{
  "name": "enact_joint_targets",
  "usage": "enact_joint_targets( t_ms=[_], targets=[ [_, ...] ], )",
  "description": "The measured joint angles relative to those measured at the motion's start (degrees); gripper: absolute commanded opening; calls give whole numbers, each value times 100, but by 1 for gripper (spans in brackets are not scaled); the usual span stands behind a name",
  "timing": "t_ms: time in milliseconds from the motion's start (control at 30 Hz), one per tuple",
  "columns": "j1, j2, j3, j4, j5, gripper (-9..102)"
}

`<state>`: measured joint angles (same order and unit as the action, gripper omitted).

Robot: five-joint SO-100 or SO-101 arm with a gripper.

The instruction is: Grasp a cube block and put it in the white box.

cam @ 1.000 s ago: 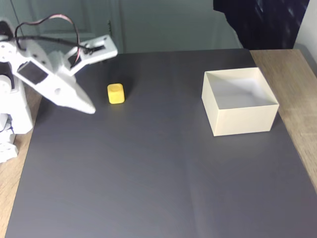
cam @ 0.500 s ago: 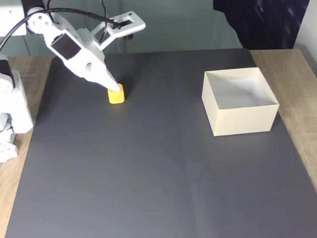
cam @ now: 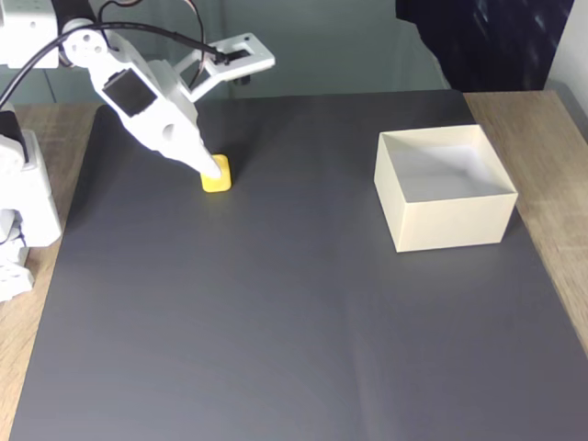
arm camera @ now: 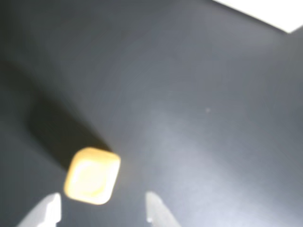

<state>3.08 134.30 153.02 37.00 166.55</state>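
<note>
The cube block [arm camera: 92, 175] lies on the dark surface [arm camera: 199, 118] in the wrist view, nearer the left finger of the open hand [arm camera: 102, 210] (off-centre for a grasp). In the fixed view, the hand [cam: 234, 115] straddles the cube block [cam: 217, 176], far left of the white box [cam: 446, 207].

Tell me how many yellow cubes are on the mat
1. The cube block sits on the dark mat's upper left in the fixed view, under the gripper. None seem hidden.
</note>
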Motion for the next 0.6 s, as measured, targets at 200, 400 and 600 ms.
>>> enact_joint_targets(
  t_ms=[200, 400, 600],
  targets=[
    [202, -343, -44, -281, -9, 31],
    [167, -721, -97, -606, -114, 31],
    [-18, -1028, -97, -853, -193, 29]
  ],
)
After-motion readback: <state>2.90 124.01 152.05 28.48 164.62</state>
